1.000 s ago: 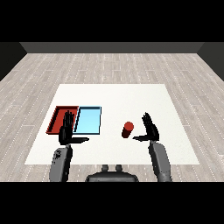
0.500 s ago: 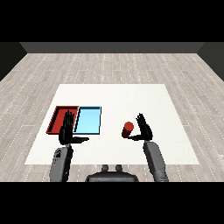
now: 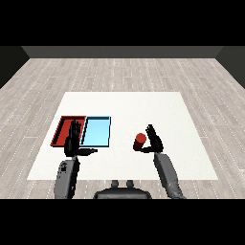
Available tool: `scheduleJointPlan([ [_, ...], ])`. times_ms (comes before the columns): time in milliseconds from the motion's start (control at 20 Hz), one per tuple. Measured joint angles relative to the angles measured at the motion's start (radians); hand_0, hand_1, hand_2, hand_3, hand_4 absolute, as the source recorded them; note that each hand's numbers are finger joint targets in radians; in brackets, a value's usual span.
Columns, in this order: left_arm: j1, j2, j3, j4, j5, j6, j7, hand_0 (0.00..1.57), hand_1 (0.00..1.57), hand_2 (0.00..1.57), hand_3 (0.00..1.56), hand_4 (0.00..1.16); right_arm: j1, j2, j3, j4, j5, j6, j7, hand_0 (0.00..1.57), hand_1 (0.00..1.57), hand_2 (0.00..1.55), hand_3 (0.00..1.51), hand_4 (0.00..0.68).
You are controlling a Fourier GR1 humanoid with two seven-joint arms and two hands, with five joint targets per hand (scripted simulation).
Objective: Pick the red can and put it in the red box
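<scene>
Red can (image 3: 140,139) upright on desk (image 3: 182,119), not yet grasped; right hand (image 3: 154,141) beside it, fingers open. Left hand (image 3: 73,142) open near red tray (image 3: 61,130). Pickup and placing remain.

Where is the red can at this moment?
In the head view the red can stands on the white table, right of the light blue tray, directly beside the open right hand.

Left hand (image 3: 73,141) hides part of the red tray (image 3: 63,129)
</scene>
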Motion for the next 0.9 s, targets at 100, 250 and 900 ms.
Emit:
scheduleJointPlan([
  [100,-0.003,-0.001,-0.003,-0.005,-0.003,0.006,0.008,0.00,0.00,0.00,0.00,0.00,-0.011,-0.004,-0.007,0.029,-0.003,0.010,-0.011,0.00,0.00,0.00,0.00,0.000],
  [250,0.026,-0.015,-0.025,-0.030,-0.028,0.023,0.001,0.00,0.00,0.00,0.00,0.00,-0.045,0.001,0.011,0.077,-0.016,-0.008,-0.026,0.00,0.00,0.00,0.00,0.000],
  [900,0.013,-0.001,-0.011,-0.040,-0.009,0.012,0.013,0.00,0.00,0.00,0.00,0.00,-0.113,0.005,0.104,0.160,-0.085,-0.063,-0.047,0.00,0.00,0.00,0.00,0.000],
])
